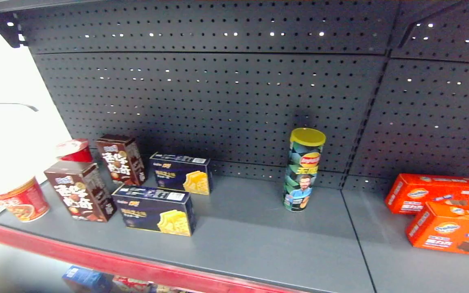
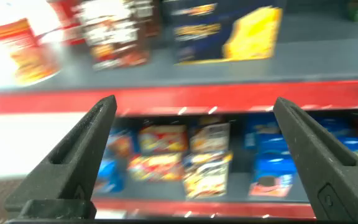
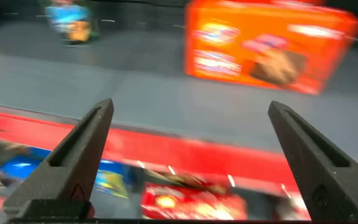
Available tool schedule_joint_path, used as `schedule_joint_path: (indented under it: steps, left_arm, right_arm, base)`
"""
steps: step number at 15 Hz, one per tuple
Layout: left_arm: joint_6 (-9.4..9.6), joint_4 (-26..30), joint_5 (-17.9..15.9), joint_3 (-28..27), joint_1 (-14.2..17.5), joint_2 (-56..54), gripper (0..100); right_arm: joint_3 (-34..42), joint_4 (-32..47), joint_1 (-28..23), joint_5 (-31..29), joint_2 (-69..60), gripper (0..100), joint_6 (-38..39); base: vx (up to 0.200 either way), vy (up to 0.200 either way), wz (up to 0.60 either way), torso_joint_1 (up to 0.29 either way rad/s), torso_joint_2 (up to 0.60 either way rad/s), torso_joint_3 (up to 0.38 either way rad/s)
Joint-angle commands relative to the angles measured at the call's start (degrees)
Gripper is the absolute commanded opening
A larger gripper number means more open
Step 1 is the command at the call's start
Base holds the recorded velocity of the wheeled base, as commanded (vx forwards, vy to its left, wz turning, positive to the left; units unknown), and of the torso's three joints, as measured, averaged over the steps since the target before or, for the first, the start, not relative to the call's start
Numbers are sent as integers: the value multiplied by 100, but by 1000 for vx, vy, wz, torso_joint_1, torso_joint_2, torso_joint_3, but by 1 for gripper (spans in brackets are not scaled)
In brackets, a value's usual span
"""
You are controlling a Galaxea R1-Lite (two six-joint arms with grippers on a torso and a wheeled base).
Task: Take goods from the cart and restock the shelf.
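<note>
Head camera: above, facing shelf (image 1: 259, 240) closely. Wrist cameras: lower, facing red front edge (image 2: 185, 96), seemingly near. Left wrist shares navy box (image 2: 229, 31) with head view; right wrist, orange box (image 3: 269, 46).

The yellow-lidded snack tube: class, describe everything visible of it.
The snack tube is a tall cylinder with a closed yellow lid, plastic by its look. Its green and dark wrap bears a red and yellow emblem and a drawn bearded figure. It stands upright on the grey shelf, near the pegboard back, touching no other goods.
</note>
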Motion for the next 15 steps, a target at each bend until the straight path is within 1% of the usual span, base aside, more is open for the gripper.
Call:
schedule_joint_path:
  steps: [1,11,13,15]
  left_arm:
    - [2,1,-1,1,2,-2,100]
    - [2,1,-1,1,2,-2,100]
    - [64,-16,-19,9,2,-2,100]
    - [81,-16,-1,9,2,-2,100]
  right_arm:
    - [1,0,0,2,2,100,0]
    - [1,0,0,2,2,100,0]
    - [1,0,0,2,2,100,0]
    - [1,0,0,2,2,100,0]
  base:
    - [0,0,600,-2,2,-2]
    - [0,0,600,3,2,3]
    - [0,0,600,2,2,2]
    - [0,0,600,2,5,0]
